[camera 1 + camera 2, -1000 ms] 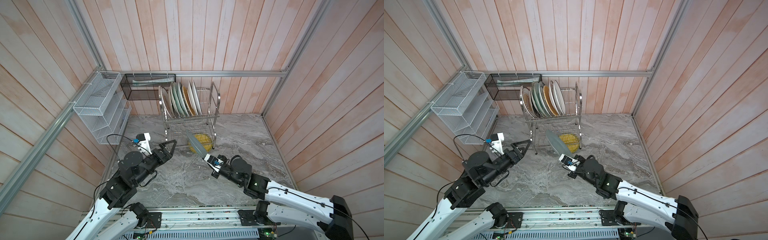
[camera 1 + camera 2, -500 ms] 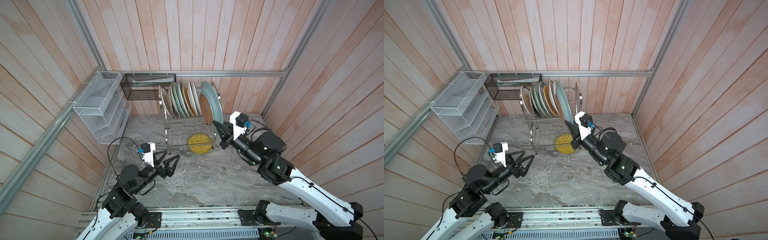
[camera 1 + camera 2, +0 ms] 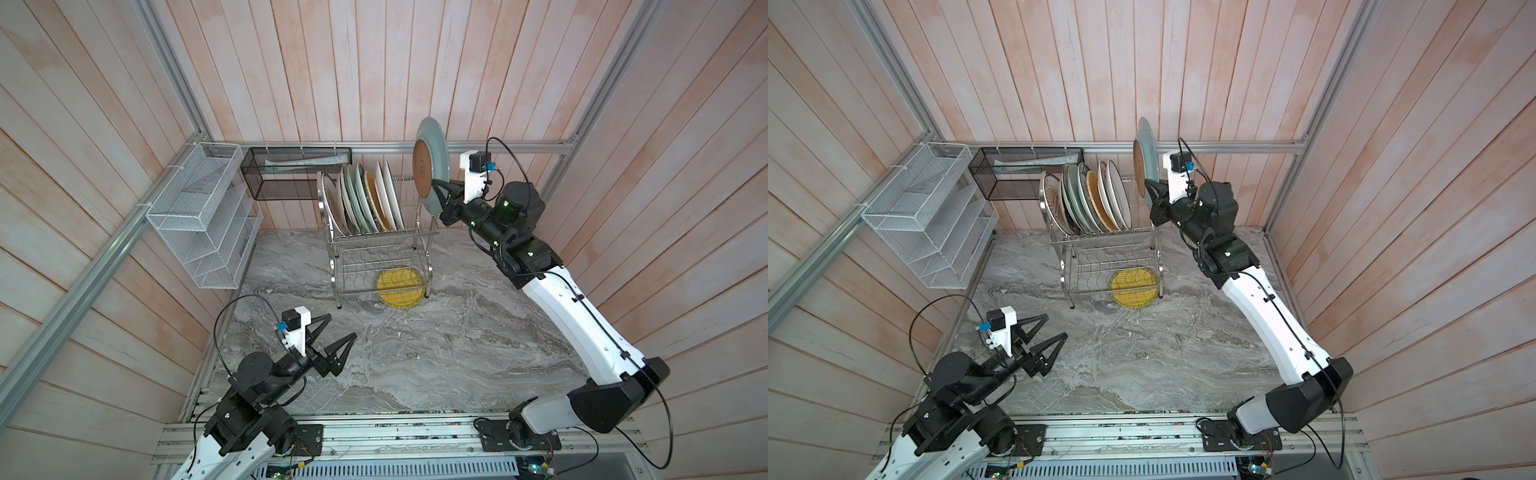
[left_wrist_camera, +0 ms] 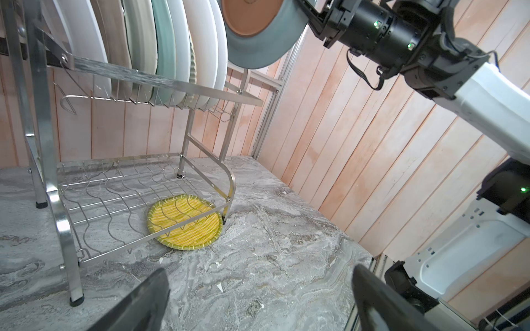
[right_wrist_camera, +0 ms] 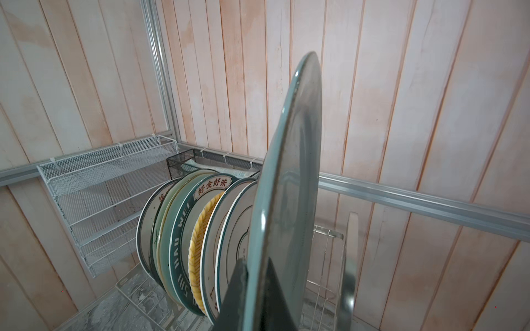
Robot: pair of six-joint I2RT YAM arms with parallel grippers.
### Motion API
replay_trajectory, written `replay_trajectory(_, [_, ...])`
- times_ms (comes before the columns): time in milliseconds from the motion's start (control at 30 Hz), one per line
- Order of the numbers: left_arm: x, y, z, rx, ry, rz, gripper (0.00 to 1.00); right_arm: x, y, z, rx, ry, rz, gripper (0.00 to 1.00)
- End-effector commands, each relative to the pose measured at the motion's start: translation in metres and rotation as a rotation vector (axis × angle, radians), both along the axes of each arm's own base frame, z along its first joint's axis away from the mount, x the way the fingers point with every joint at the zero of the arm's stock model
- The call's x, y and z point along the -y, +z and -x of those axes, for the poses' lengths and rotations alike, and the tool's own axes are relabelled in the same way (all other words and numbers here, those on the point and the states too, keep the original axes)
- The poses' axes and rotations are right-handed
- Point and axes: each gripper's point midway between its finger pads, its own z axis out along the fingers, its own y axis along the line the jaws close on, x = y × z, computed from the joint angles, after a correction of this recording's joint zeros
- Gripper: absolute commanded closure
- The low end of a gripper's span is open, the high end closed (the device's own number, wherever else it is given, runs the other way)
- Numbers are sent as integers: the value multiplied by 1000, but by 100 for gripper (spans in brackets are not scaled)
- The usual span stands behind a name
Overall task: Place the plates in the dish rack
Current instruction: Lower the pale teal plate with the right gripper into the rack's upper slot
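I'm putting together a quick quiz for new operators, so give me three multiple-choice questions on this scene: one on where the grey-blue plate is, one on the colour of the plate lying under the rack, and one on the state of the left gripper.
1. Where is the grey-blue plate?
A) slotted into the lower tier
B) in the air above the upper tier of the dish rack
C) inside the white mesh organiser

2. What colour is the woven plate lying flat on the marble tabletop under the rack?
A) black
B) yellow
C) white

3. How is the left gripper?
A) shut on a plate
B) shut, empty
C) open, empty

Answers:
1. B, since the right gripper holds it upright by the rim, clear of the slots.
2. B, since its yellow weave shows through the lower wires.
3. C, since its jaws stand wide apart with nothing between them.
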Motion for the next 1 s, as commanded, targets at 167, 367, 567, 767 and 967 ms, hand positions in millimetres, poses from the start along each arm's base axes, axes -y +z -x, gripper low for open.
replay_trajectory(167, [7, -17, -1, -32, -29, -50, 0, -8, 35, -9, 79, 53, -83, 100])
replay_trajectory(367, [7, -17, -1, -40, -31, -42, 0, -6, 22, -27, 35, 4, -93, 100])
replay_trajectory(567, [7, -17, -2, -42, -25, -40, 0, -6, 14, -36, -9, -16, -119, 100])
replay_trajectory(767, [8, -18, -2, -45, -33, -44, 0, -6, 16, -43, -35, -38, -142, 100])
replay_trajectory(967, [7, -18, -1, -41, -32, -46, 0, -13, 19, -42, -36, -27, -145, 100])
